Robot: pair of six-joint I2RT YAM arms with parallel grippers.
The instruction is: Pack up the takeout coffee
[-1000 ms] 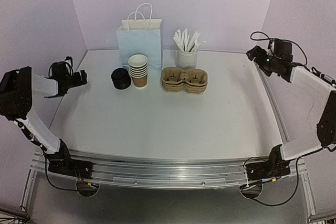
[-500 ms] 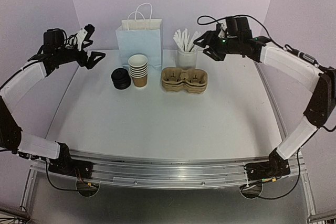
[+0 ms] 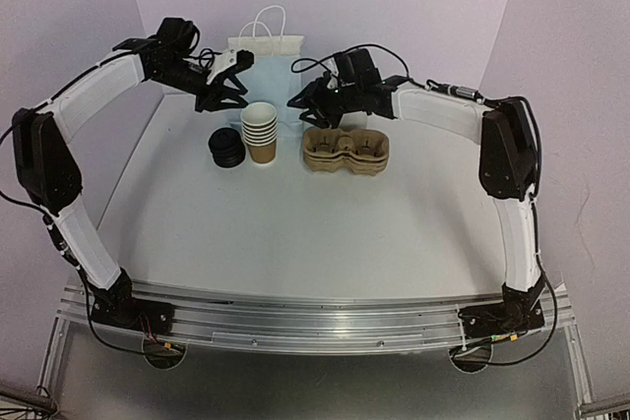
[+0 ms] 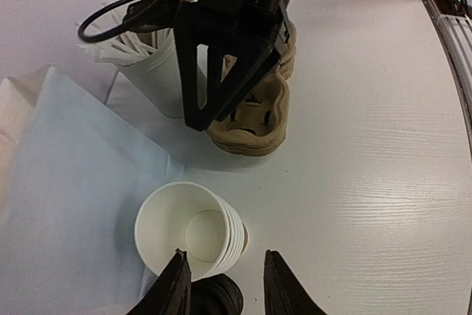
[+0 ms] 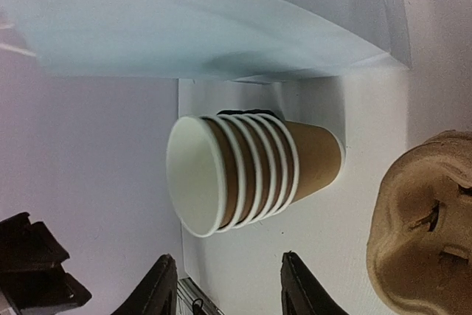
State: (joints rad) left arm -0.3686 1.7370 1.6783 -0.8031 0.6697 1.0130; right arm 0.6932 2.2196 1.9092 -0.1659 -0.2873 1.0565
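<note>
**Top external: nothing packed, nothing held**

From above we see the stack of cups (image 3: 260, 133) standing upright on the bench (image 3: 315, 233), nested one inside another. The black lids (image 3: 226, 148) are piled just beside it on the left arm's side, and the pulp carrier trays (image 3: 345, 150) lie on the other side. The pale blue bag (image 3: 264, 66) stands behind them.

The left pincer (image 3: 224, 93) hangs above the lids and cups, and the right pincer (image 3: 303, 105) hangs between the cups and the trays. Neither touches anything.

In the left wrist view we look down into the white inside of the top cup, whose rim shows just by one fingertip (image 4: 179, 282). The jaws stand part-way apart with nothing between them. In the right wrist view the stack appears side-on ahead of the fingers (image 5: 158, 285), which are likewise spread and grasp nothing.

We judge the cups to be very light and thin-walled, so a hard squeeze at mid-body would likely dent them. The rolled white rim is the stiffest part. We would take hold there, one finger inside and one outside, or clasp gently just under it. Because the cups are nested, the top one may drag its neighbour up, so the other pincer should steady the stack low down. The lids look stiff, smooth and slippery, and are best pinched by the edge.
</note>
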